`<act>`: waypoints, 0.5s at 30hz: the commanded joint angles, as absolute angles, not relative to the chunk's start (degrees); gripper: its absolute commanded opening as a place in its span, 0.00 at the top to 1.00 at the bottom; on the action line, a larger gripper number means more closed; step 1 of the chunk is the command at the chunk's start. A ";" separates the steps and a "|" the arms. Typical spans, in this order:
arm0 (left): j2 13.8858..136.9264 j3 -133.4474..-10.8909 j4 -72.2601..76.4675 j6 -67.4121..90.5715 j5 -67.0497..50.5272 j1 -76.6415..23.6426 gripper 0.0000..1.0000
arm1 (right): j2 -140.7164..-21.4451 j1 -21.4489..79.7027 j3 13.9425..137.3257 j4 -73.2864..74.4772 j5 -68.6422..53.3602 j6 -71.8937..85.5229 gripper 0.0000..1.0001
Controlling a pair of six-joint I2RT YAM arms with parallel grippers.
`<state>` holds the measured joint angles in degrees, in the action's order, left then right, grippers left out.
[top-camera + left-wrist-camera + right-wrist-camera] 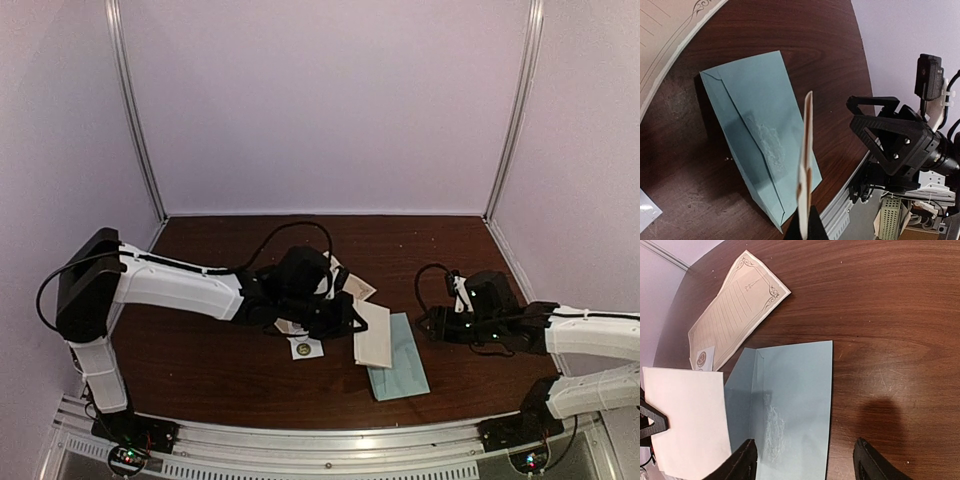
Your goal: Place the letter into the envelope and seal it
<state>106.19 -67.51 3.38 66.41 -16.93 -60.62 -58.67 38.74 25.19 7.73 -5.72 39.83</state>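
1. While the left end effector (350, 322) is clamped shut on one edge of the folded letter (373, 333), the sheet reaches out to the right over the bench (230, 385); its own wrist camera sees it edge-on.
2. Envelope (400, 362) lies flat between the two arms; long axis runs near-to-far with a slight slant; the letter overlaps its left long side from above; cannot tell if they touch.
3. Right end effector (428, 325) hangs just right of the envelope's far end; fingers spread wide, nothing held.
4. Judgement: the crease along the left long side suggests the mouth faces the letter; the left arm is nearer, and the feed would go rightward across the short axis; the right could pin the paper.
5. Envelope's near corner sits close to the near bench edge, little slack there; lined sheet (352, 285) and sticker (305, 349) lie to the left; bare wood shows far and right.
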 commanded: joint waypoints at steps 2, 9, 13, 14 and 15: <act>107.51 -69.20 1.83 68.39 -16.04 -60.61 1.00 | -58.83 38.45 23.18 5.57 -5.76 40.26 0.34; 107.77 -66.71 -1.59 68.64 -16.24 -59.54 1.00 | -60.91 38.63 22.59 4.42 -8.37 40.63 0.34; 107.61 -64.96 -1.65 68.60 -16.19 -58.84 1.00 | -62.29 39.01 22.68 4.33 -9.38 40.82 0.34; 107.66 -64.69 -1.62 68.58 -16.34 -58.67 1.00 | -62.69 39.26 22.68 4.11 -9.55 40.82 0.34; 107.80 -64.42 -1.50 68.58 -16.49 -58.45 1.00 | -63.05 39.44 22.68 4.00 -9.71 40.90 0.34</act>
